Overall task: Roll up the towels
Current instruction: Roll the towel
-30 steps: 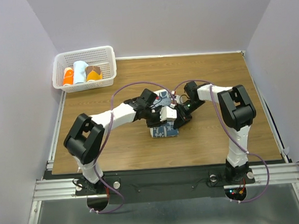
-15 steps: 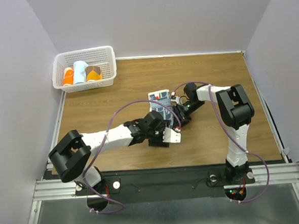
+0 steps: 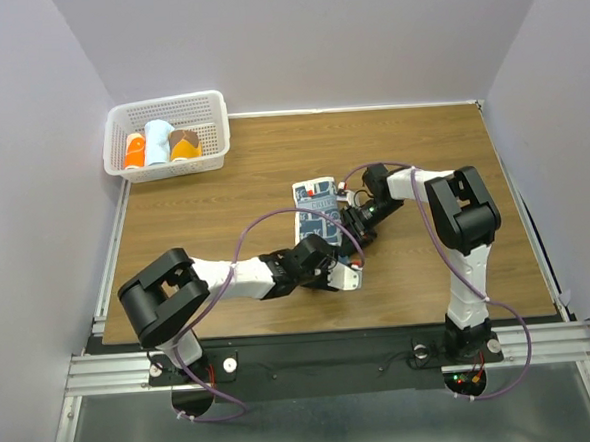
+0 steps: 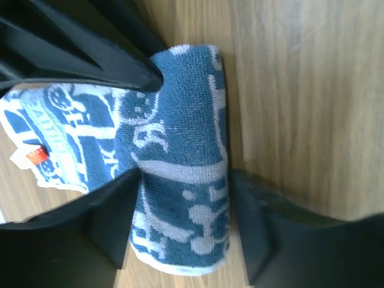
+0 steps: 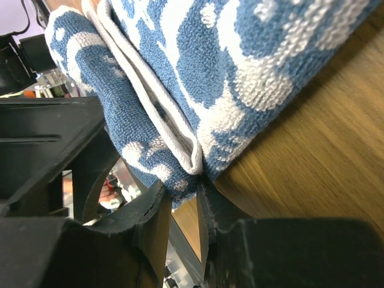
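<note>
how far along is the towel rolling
Done: three rolls sit in the white basket. In hand: the blue patterned towel lies mostly flat, its near end doubled over between the left pincer's open jaws; the right pincer pinches an edge. Left: rolling its length.

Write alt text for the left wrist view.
The left claw straddles the folded end of a blue towel with pale print, closing on it from both sides. The towel lies on a wooden table and carries a small red tag.

Nubbly terry towel [image 4: 180, 174], matt wood-grain table [image 4: 300, 90]
</note>
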